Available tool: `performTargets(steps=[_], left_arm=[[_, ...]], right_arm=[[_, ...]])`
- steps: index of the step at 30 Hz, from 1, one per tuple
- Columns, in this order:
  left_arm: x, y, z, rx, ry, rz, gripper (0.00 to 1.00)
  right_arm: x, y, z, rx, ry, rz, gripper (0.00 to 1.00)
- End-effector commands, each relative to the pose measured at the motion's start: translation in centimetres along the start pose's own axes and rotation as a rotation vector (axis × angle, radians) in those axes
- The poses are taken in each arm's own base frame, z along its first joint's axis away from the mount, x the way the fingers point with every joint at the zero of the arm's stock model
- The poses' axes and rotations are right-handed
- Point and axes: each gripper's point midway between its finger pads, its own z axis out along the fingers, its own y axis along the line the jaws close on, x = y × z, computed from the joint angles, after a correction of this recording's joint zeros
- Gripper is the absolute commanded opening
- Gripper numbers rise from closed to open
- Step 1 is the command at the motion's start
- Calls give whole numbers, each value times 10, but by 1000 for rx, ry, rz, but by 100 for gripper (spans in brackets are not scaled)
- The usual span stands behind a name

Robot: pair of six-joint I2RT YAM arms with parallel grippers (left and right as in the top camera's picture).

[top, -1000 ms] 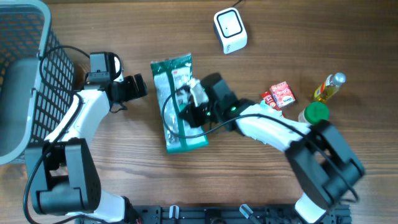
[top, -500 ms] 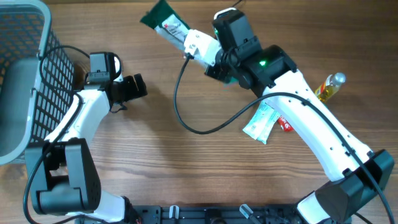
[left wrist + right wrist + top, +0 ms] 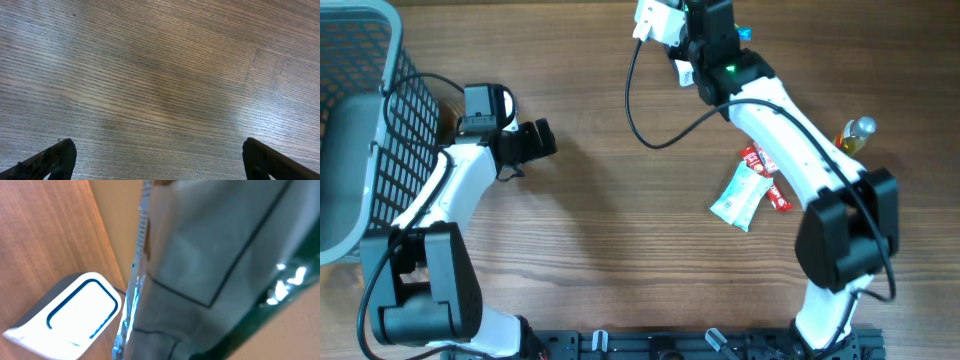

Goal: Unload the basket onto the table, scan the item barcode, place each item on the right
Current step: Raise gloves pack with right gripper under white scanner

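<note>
Left claw (image 3: 530, 142): fingers wide apart, holding nothing, toward 9 o'clock over the table (image 3: 620, 250).
Right claw (image 3: 700, 18): squeezed together on the green bag (image 3: 215, 255), up at 12 o'clock.
Green bag: off the table; it fills most of the right wrist view.
Scanner (image 3: 75, 310): white box with a blue line, at 8 o'clock in that view, near the bag.
Snacks: pale packet (image 3: 740, 195) and red packet (image 3: 765, 170) touching, near 3 o'clock.
Basket (image 3: 360, 100): far out at 9 o'clock.

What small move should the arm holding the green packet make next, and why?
Probably tilt the packet so a flat face turns toward the scanner: the right wrist view shows it held close, crimped edge nearest the scanner, no barcode visible.
</note>
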Motion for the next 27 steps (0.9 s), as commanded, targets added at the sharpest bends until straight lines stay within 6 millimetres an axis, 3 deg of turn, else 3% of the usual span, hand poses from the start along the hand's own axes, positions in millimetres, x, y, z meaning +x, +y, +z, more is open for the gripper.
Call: performTargets(steps=[1,10,20,27], left_arm=[[-13,-1,-9,-1,-41,5,100],[-13,-1,-9,-1,-41,5,100],[-13,-1,-9,-1,-41,5,100],[-13,-1,-9,-1,-41,5,100]], right_arm=[[-1,6,23,39,0,2,4],[2,30,58,68,-14,126,4],[2,40,61,30,-28,403,4],[-2,83,58,-172,-33,446,4]])
